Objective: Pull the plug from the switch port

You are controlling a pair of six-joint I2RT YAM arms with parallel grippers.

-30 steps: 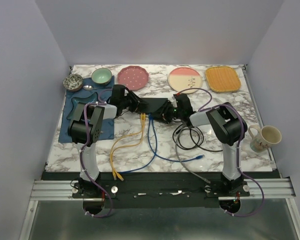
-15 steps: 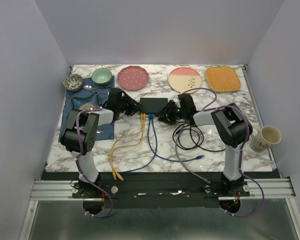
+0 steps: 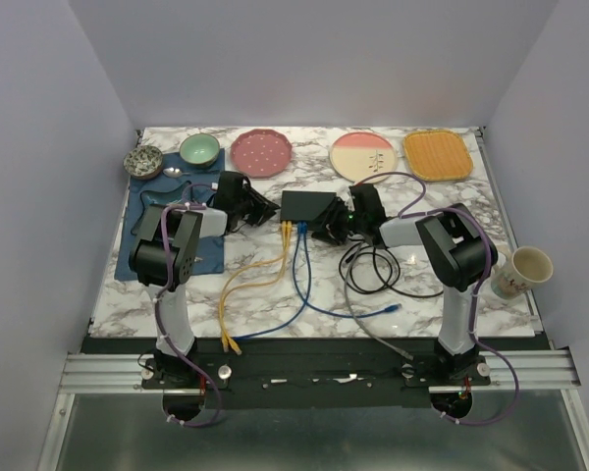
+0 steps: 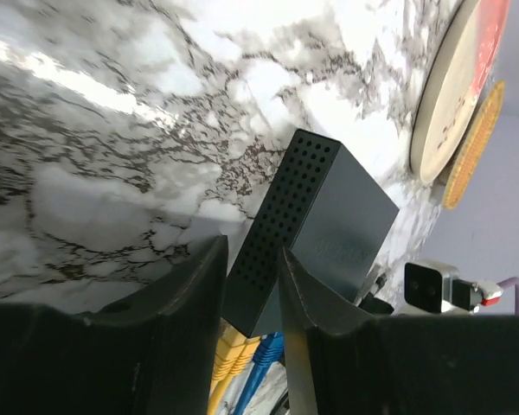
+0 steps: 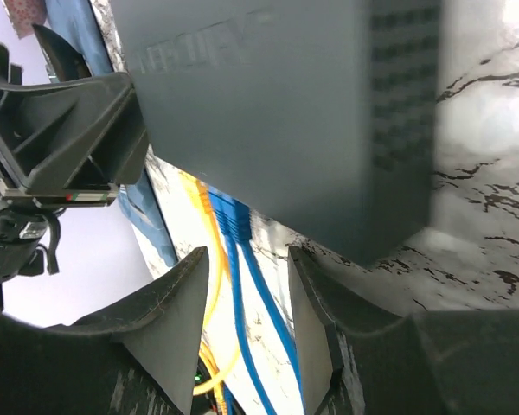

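Note:
The flat black switch (image 3: 307, 204) lies mid-table with yellow plugs (image 3: 287, 230) and blue plugs (image 3: 300, 229) seated along its near edge. My left gripper (image 3: 264, 209) is at its left end. In the left wrist view my left gripper (image 4: 251, 246) is part open at the switch's perforated near corner, with the yellow plugs (image 4: 229, 354) just below. My right gripper (image 3: 326, 224) sits at the switch's right front corner. In the right wrist view my right gripper (image 5: 249, 252) is open. The blue cables (image 5: 242, 268) run through its gap untouched, under the switch (image 5: 268, 104).
Yellow cables (image 3: 238, 285) and blue cables (image 3: 304, 294) trail toward the near edge. A black cable coil (image 3: 371, 267) and a grey cable (image 3: 373, 329) lie right of them. Plates (image 3: 261, 152) and bowls (image 3: 199, 149) line the back. A blue cloth (image 3: 137, 245) is at the left and a mug (image 3: 522, 270) at the right.
The switch has slid a little to the right. My left arm drew back, then returned to its left end. My right jaws have widened a little.

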